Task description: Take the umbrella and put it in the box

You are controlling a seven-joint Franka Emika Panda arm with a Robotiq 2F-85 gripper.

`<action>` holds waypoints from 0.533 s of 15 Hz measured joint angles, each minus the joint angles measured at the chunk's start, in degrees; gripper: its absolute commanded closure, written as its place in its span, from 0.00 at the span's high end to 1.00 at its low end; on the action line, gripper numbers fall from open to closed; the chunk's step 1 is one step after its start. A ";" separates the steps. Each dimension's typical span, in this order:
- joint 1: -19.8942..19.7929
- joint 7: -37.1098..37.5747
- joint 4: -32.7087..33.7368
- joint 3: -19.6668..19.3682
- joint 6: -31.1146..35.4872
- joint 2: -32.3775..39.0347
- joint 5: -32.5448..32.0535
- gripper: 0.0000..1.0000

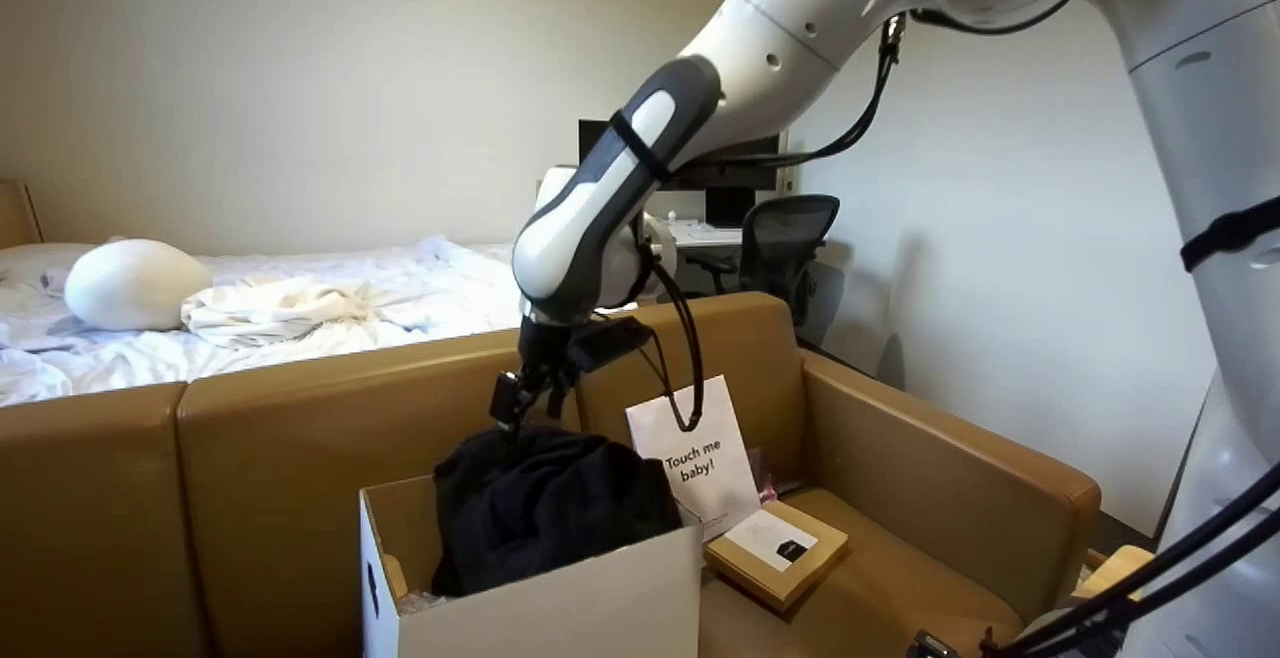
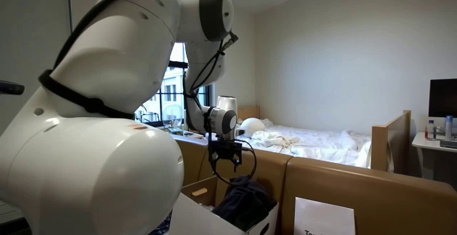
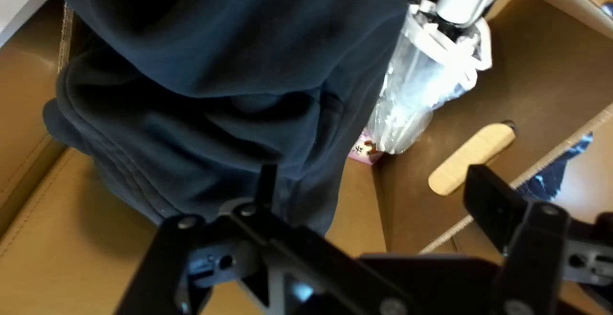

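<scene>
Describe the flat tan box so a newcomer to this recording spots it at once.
In an exterior view, find the brown sofa and its armrest at picture right. On the seat between that armrest and the open white box lies the flat tan box. Unlike the white "Touch me baby!" sign tilted behind it, it lies flat, with a white label on top.

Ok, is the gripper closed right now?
No, the wrist view shows the gripper open, its two fingers wide apart.

Brown sofa (image 1: 320,418), bed (image 1: 450,288), pale wall (image 1: 300,88)
</scene>
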 measured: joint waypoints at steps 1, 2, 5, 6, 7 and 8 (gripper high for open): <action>-1.10 0.48 -2.34 1.08 0.53 -2.97 2.55 1.00; -2.02 0.96 -4.66 1.86 0.98 -5.95 5.18 1.00; -4.40 1.50 -11.13 2.36 2.66 -13.90 12.93 1.00; -5.16 1.51 -13.15 2.02 3.49 -16.15 15.15 1.00; -5.86 1.53 -15.12 1.27 4.34 -18.28 16.86 1.00; -6.41 1.85 -16.91 0.12 5.20 -20.14 17.69 1.00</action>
